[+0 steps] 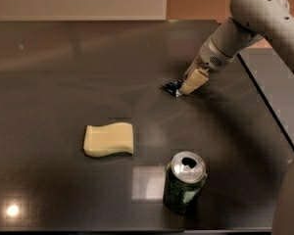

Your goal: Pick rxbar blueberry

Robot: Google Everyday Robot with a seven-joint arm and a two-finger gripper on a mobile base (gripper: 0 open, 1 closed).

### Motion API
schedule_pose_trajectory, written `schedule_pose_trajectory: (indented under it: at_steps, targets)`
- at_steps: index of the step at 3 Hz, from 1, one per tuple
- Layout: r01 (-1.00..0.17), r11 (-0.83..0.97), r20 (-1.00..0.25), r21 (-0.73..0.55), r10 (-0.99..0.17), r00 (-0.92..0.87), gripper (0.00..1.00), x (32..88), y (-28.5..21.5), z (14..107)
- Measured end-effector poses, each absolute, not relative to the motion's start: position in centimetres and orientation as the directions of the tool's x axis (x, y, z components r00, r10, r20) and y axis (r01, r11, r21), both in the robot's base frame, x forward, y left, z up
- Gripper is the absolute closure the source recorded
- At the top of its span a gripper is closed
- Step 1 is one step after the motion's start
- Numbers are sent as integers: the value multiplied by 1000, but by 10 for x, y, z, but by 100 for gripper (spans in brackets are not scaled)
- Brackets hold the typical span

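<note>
Dark navy wrapper, just a corner of it: the rxbar blueberry (173, 87) is at the gripper's fingertips on the glossy black table (63, 72), well beyond the green soda can (183, 182) and almost straight behind it. Only the bar's left end shows. The rest is hidden under the gripper (192, 82), whose pale tip covers the bar's right part.

That makes the bar sit at the tool's tip and stick out a little to its left, away from the arm. Its long axis seems to run across the table at a slant, from the exposed left end toward the covered right end, though too little shows to be sure. Whether the gripper is spread wide, narrowed or closed on the wrapper cannot be told.

The arm (245, 18) comes in from behind and to the right of the can, forearm sloping steeply down and leftward, wrist tipped so the tool points at the tabletop. The pale yellow sponge (109, 139) lies left of the can and a little further back, well apart from the bar, so it should not interfere.
</note>
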State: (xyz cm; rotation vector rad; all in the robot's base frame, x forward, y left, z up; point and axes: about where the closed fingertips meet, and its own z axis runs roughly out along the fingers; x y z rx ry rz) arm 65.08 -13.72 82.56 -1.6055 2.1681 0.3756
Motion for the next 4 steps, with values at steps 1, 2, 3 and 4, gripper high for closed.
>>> schedule_pose_trajectory:
  at_steps: [1, 2, 3, 4]
  targets:
    - [-954, 299, -479, -29, -842, -249, 100, 651, -137, 826]
    - [-952, 306, -527, -9, -811, -255, 100, 643, -131, 848]
    - [-950, 312, -570, 26, -776, -270, 100, 635, -126, 871]
    - [-950, 306, -595, 55, -754, -277, 100, 626, -118, 896]
